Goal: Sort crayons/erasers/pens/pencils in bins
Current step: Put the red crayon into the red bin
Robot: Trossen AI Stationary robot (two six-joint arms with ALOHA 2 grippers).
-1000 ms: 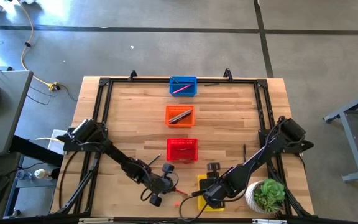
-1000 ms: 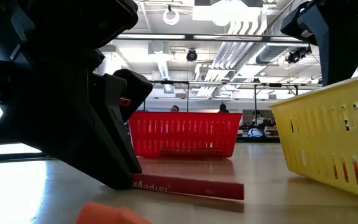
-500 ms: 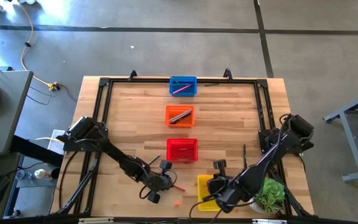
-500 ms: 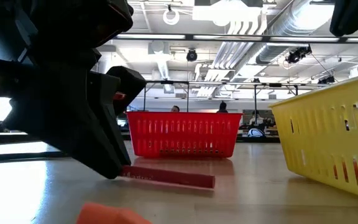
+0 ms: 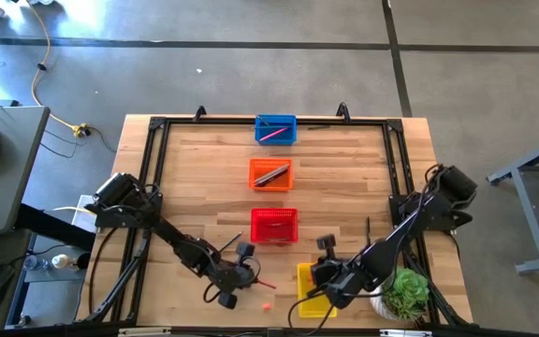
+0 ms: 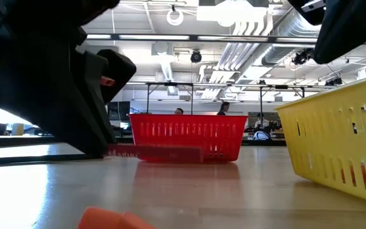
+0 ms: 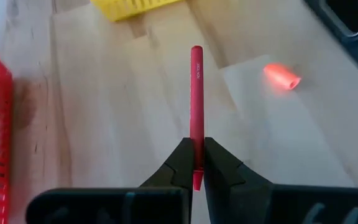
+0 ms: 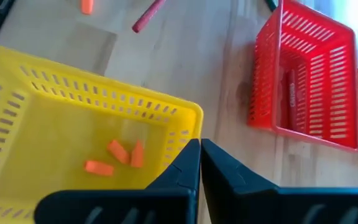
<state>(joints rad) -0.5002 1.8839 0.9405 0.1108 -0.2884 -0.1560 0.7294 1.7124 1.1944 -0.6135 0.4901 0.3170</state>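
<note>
Big open workshop with pipes and ducts along the ceiling, and in the middle a wooden surface (image 5: 204, 178) with a black frame round its edges. Four mesh bins sit in a column down the centre of the high view: blue bin (image 5: 275, 129) at the top with a pink stick in it, orange bin (image 5: 270, 174) below that with a couple of dark sticks, then the red bin (image 5: 274, 226), and the yellow bin (image 5: 313, 289) lowest, near the bottom edge and a bit right of the others.

Left gripper (image 7: 195, 167) is low in the frame just left of the red bin, clamped on the end of a red crayon (image 7: 196, 106). In the low view the crayon hangs level, clear off the wood, in front of the red bin. A small orange-red eraser (image 5: 267, 304) lies loose on the wood at bottom centre, between the left gripper and the yellow bin.

Right gripper (image 8: 200, 160) is above the yellow bin's rim with its fingers pressed together and nothing between them. Three more erasers (image 8: 118, 157) lie on that bin's floor. A little potted plant (image 5: 403, 293) stands at the bottom right corner.
</note>
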